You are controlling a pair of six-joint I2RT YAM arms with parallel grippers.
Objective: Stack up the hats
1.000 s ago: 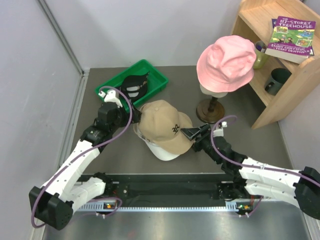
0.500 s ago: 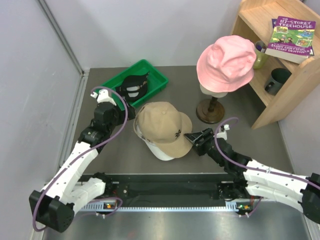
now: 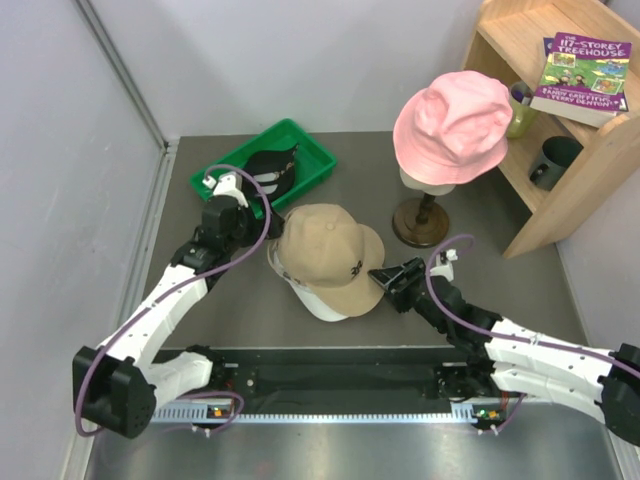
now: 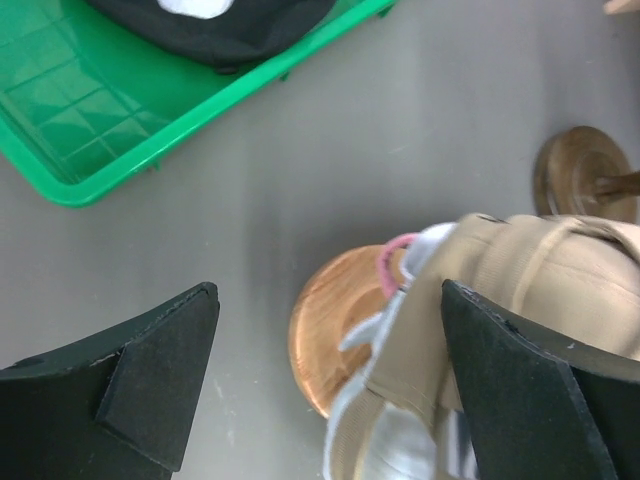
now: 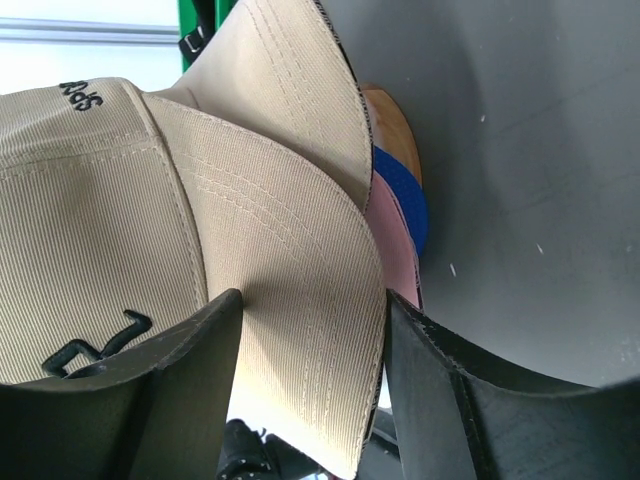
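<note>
Four stacked, tan cap on top; black cap behind it goes next. Left gripper spread wide; can't tell if right gripper grips the tan cap.

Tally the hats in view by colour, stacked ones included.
tan cap: 1
white cap: 1
blue cap: 1, peak only
pink: 2, stacked pink cap, pink hat on mannequin head
black cap: 1, in green tray
Total: 6

Grey table's load.
Green tray back left, wooden stand base centre, mannequin's round foot beyond, wooden shelf right.
</note>
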